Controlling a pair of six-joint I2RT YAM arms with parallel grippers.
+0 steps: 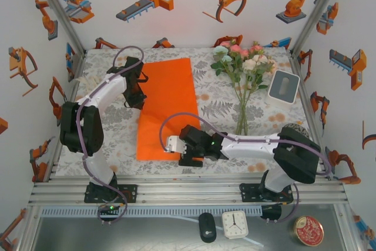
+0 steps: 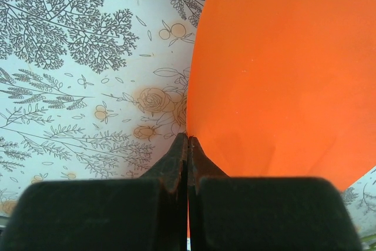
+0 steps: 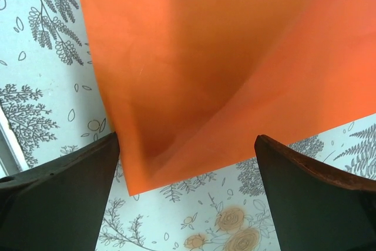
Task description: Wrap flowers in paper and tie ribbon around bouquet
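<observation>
The orange paper (image 1: 164, 107) lies on the patterned cloth left of the middle, its left edge curling up. My left gripper (image 1: 138, 89) is shut on that left edge; in the left wrist view the jaws (image 2: 188, 139) meet with a sliver of the paper (image 2: 282, 74) between them. My right gripper (image 1: 176, 147) stands open by the sheet's near right corner. In the right wrist view the paper (image 3: 205, 57) rises in a fold ahead of the gripper (image 3: 187, 142), touching neither finger. The flowers (image 1: 244, 63) lie at the back right, stems toward me. The ribbon is out of view.
A white box (image 1: 284, 86) stands right of the blooms. The printed tablecloth (image 1: 117, 145) shows bare in front of the left arm. On the shelf below the arm bases sit a black mouse (image 1: 207, 226), a small clock (image 1: 235, 224) and a round red tin (image 1: 309, 230).
</observation>
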